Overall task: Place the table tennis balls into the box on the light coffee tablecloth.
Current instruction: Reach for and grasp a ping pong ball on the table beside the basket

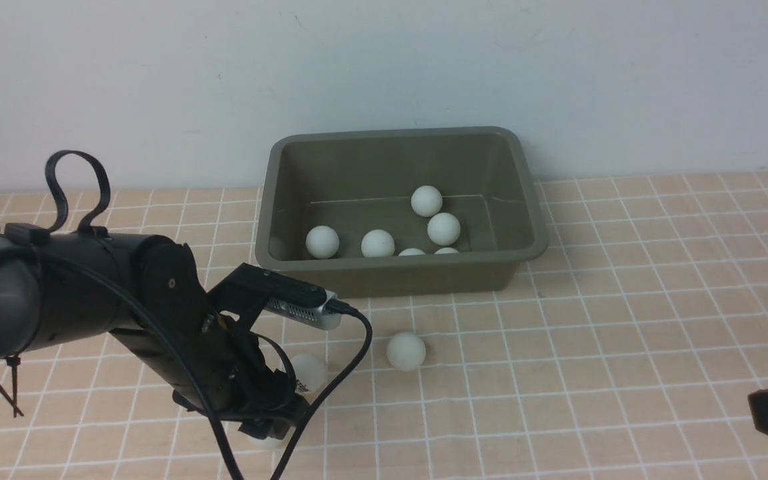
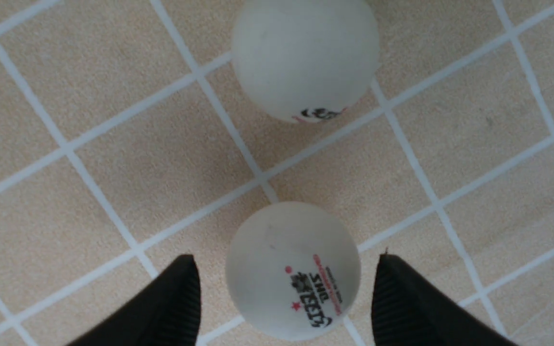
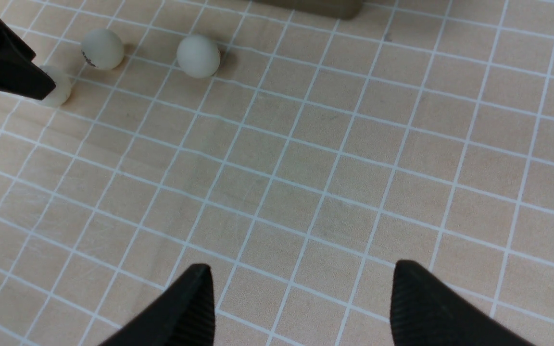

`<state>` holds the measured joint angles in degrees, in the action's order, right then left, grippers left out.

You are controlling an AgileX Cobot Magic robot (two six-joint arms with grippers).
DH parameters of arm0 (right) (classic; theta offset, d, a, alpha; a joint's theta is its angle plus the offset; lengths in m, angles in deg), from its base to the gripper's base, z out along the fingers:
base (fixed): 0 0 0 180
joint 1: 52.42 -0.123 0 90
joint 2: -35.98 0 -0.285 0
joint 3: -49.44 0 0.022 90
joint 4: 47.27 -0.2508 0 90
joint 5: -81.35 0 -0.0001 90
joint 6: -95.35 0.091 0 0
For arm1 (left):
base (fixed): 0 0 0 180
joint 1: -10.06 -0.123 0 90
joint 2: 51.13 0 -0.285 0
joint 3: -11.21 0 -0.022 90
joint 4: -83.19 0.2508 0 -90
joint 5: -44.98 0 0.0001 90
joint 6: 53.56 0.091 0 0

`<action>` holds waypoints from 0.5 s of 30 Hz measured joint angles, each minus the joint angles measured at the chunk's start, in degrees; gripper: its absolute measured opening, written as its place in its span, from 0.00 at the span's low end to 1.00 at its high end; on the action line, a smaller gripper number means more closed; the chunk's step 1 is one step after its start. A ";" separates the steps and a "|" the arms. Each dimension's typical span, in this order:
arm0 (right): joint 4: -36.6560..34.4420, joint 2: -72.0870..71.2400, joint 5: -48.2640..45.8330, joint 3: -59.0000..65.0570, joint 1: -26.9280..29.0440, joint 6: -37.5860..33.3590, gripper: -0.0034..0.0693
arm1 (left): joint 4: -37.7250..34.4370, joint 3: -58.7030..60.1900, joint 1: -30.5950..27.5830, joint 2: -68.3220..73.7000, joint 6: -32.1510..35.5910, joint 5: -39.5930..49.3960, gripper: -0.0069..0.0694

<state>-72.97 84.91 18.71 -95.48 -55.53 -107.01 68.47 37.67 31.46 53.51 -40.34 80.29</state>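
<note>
The olive-green box stands at the back of the light coffee tablecloth and holds several white table tennis balls. Three more balls lie on the cloth in front of it. One printed ball sits between the fingers of my left gripper, which is open, with a gap on each side of the ball. A second ball lies just beyond it, and a third lies nearer the box. My right gripper hangs open over bare cloth at the near right.
A white wall rises right behind the box. My left arm and its cable cover the near left of the cloth. In the right wrist view the left gripper partly hides one ball.
</note>
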 joint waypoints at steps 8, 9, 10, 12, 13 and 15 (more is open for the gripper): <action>0.00 0.00 0.00 0.00 0.00 -0.05 0.66 | -0.11 0.00 0.00 2.29 0.09 -1.53 0.58; 0.00 0.00 0.04 0.00 0.00 -0.05 0.66 | -0.11 0.00 0.00 2.43 0.16 -1.47 0.54; 0.00 0.00 0.04 0.00 0.00 -0.05 0.66 | -0.11 0.00 0.00 2.43 0.23 -1.26 0.51; 0.00 0.00 0.04 0.00 0.00 -0.05 0.66 | -0.06 -0.06 0.00 2.43 0.30 -0.47 0.50; 0.00 0.00 0.10 0.00 0.00 -0.05 0.66 | 0.30 -0.32 0.00 2.37 0.48 1.60 0.50; 0.00 0.00 0.10 0.00 0.00 -0.05 0.66 | 2.11 -1.57 0.00 1.96 0.54 7.42 0.50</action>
<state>-72.97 84.91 18.82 -95.48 -55.53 -107.06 70.59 36.10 31.46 55.47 -39.80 87.70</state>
